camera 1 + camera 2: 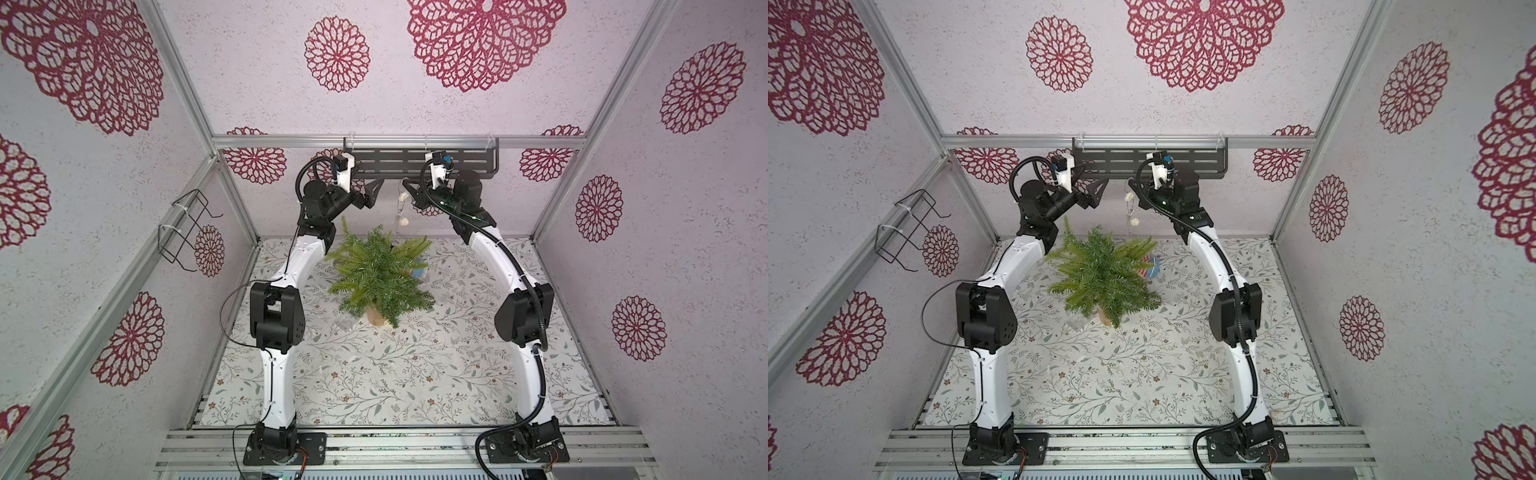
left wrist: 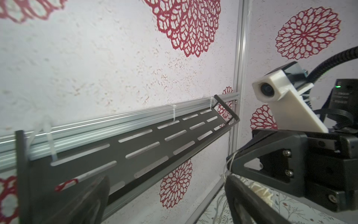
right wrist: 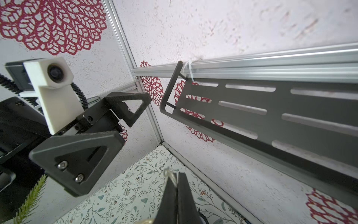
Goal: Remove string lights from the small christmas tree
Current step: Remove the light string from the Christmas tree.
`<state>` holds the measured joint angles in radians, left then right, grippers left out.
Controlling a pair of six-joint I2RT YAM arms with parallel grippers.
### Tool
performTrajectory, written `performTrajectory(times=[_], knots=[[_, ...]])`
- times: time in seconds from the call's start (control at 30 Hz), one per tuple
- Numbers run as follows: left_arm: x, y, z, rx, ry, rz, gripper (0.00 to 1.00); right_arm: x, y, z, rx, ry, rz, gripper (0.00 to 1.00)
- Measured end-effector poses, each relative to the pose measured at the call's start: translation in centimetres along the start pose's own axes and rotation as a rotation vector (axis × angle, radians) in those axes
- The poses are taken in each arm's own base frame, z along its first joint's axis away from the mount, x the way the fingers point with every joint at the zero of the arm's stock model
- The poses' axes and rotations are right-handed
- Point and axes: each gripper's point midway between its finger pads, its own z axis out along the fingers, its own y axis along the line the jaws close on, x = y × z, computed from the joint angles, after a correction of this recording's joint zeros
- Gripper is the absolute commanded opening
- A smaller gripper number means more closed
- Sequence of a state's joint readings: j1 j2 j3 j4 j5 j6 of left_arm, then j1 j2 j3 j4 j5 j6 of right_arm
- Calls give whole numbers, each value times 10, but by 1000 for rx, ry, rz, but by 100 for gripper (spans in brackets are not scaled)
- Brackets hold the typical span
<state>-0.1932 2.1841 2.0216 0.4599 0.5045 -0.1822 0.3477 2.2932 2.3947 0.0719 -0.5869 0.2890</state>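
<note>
String lights (image 1: 402, 208): clear wire, cream woven balls, pinched in right gripper (image 1: 410, 190), dangling below.
Left gripper (image 1: 371, 194): jaws wide, empty.
Advice: raise slowly, clear of green needle tree (image 1: 380, 274).

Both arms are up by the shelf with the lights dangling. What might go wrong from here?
1. Only the right gripper pinches the thin wire of the lights; the left gripper is open, so the strand may slip.
2. The strand hangs above the tree. If its unseen lower end is caught there, lifting might tip the tree.
3. Both grippers sit close to the shelf; a bump is possible.
</note>
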Motion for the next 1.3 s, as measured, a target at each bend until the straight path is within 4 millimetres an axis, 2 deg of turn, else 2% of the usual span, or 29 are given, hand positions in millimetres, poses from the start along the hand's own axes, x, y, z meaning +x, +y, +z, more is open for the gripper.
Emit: performTrajectory(times=[0.27, 0.47, 0.6, 0.7, 0.83, 1.07, 1.3], knots=[[-25, 12, -24, -89, 3, 10, 97, -4, -8, -3, 63, -5, -6, 0], [-42, 15, -67, -141, 32, -57, 97, -6, -18, -8, 139, 3, -33, 0], [-58, 29, -102, -229, 69, -133, 97, -13, -21, -13, 181, 2, -61, 0], [-64, 35, -127, -285, 106, -176, 97, -18, -22, -17, 213, 0, -76, 0], [-50, 27, -157, -337, 196, -229, 98, -32, -20, -27, 251, -7, -101, 0], [-12, -8, -214, -400, 372, -329, 100, -67, -5, -48, 295, -45, -154, 0], [1, -37, -269, -480, 456, -405, 99, -93, 5, -69, 352, -63, -212, 0]])
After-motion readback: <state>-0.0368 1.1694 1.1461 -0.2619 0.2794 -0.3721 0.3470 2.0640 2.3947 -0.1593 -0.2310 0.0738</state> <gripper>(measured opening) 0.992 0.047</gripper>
